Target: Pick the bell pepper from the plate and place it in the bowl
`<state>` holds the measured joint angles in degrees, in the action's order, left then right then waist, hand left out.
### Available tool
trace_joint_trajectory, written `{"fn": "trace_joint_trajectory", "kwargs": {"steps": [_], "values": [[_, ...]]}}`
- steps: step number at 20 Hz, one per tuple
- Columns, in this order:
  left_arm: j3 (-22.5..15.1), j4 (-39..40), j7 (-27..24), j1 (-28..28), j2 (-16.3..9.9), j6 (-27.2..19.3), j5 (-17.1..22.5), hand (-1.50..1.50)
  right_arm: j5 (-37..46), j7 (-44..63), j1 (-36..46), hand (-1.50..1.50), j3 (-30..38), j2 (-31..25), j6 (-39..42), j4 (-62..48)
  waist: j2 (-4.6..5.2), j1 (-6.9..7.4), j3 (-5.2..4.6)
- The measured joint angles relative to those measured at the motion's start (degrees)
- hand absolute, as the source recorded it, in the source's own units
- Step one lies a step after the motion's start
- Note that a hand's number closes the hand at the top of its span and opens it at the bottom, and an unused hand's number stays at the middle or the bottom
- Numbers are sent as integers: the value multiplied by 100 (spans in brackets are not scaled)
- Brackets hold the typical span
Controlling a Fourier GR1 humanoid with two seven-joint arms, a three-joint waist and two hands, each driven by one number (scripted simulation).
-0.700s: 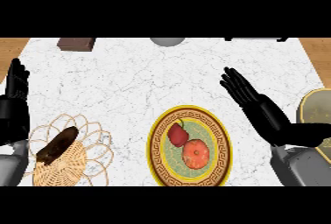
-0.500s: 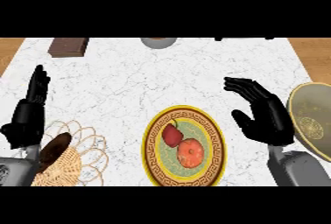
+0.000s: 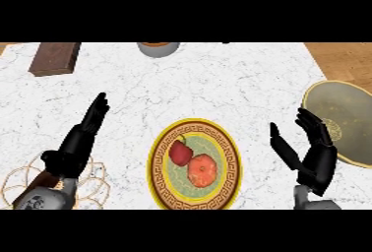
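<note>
Head view, looking steeply down: a white marbled surface (image 3: pixel 218 83) carries a round plate (image 3: pixel 161 147) with a yellow patterned rim, near the lower middle. On the plate lie two items touching each other: a dark red bell pepper (image 3: pixel 179 152) toward the upper left and an orange-red round fruit (image 3: pixel 202 170) just below and to its right. Neither hand touches them.

The right hand (image 3: pixel 309 150) stands to the right of the plate, apart from it, fingers released and pointing upward, thumb spread toward the plate. Just beyond it, at the right edge, sits the large olive-grey bowl (image 3: pixel 349 123), partly cut off by the frame; the hand lies between plate and bowl.

The left hand (image 3: pixel 80 142) is at the left, well clear of the plate, fingers straight and released, holding nothing. Beneath its forearm a light wire-like basket (image 3: pixel 22 177) shows at the lower left corner.

At the far edge of the surface lie a brown block (image 3: pixel 55 57) at upper left and a grey round container (image 3: pixel 158 48) at top centre, partly cropped.
</note>
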<state>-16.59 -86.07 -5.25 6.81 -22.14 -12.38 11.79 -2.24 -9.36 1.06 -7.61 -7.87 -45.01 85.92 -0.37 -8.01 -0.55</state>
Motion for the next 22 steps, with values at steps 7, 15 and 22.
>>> {"fn": "trace_joint_trajectory", "kwargs": {"steps": [7,15,22], "values": [[-447,-211,254,170,146,449,114,0,1651,538,-617,-150,-726,617,-1733,-741,63,546,-10],[-633,-323,394,341,201,660,147,0,2577,1860,-900,-150,-1339,600,-1546,-1422,68,936,-159],[-737,-345,463,432,252,726,127,0,2946,3268,-788,-150,-1607,445,-886,-1228,21,1029,-269]]}}
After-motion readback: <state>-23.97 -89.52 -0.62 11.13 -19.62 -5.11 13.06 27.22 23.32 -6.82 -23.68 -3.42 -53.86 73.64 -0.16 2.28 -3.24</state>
